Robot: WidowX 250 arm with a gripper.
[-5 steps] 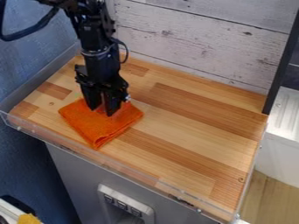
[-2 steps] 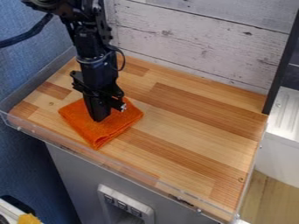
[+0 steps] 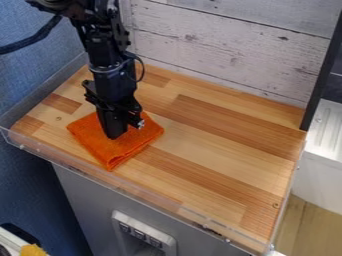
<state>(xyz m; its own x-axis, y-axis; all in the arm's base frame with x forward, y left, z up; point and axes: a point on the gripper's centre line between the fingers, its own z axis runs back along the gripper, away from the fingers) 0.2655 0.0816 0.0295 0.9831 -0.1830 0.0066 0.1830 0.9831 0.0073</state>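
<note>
I've got my arm (image 3: pixel 110 75) coming in from the top left, pointing down over the left part of the wooden counter (image 3: pixel 220 155). Gripper (image 3: pixel 114 138) is at the orange cloth (image 3: pixel 123 152), tips down against its top, around the middle. Fingers look closed together, no gap I can see. Can't tell if a bit of fabric is pinched between them; where the tips meet the cloth is hidden from me.

Cloth is folded into a thick, flat pad, lying on the counter's left side, one corner aimed at the front edge. Layers show along its lower right side.

Rest, quick: clear rim (image 3: pixel 150 196) along the front edge, grey cabinet front (image 3: pixel 83 200) under it, with a pale panel (image 3: pixel 167 245) holding a row of dark squares. White wood planks (image 3: pixel 220 45) behind, blue wall (image 3: pixel 30 85) at left, black upright (image 3: pixel 325 65) at the right back corner. Past that, a white ribbed surface (image 3: pixel 327 130), wood floor (image 3: pixel 315 227) below. Black cable (image 3: pixel 33 40) loops off the arm, upper left. Something yellow (image 3: pixel 32 250) in the bottom left corner.
</note>
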